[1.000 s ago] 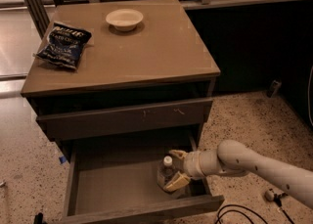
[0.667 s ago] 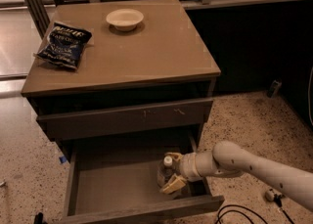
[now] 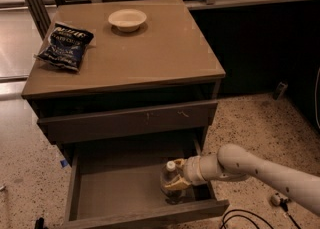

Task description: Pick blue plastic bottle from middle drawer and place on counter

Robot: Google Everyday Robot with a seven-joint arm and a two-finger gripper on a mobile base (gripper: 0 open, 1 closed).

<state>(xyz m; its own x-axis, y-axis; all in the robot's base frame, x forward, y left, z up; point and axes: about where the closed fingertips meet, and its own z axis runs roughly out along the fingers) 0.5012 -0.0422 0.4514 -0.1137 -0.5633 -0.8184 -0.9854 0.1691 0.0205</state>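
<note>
The middle drawer (image 3: 120, 188) stands pulled open below the counter (image 3: 150, 53). The blue plastic bottle (image 3: 169, 179), clear with a white cap, stands upright in the drawer's right front corner. My gripper (image 3: 175, 178) reaches in from the right on a white arm, and its tan fingers (image 3: 178, 182) sit around the bottle's body. The bottle's base rests on or just above the drawer floor.
A dark blue snack bag (image 3: 65, 45) lies on the counter's left side and a small white bowl (image 3: 127, 19) sits near its back. The drawer above (image 3: 130, 120), with pale scratch marks, is shut. Black cables (image 3: 240, 218) lie on the speckled floor at right.
The arm has shifted slightly left and deeper into the drawer, and the fingers now sit closer around the bottle, which has stayed in the right front corner.
</note>
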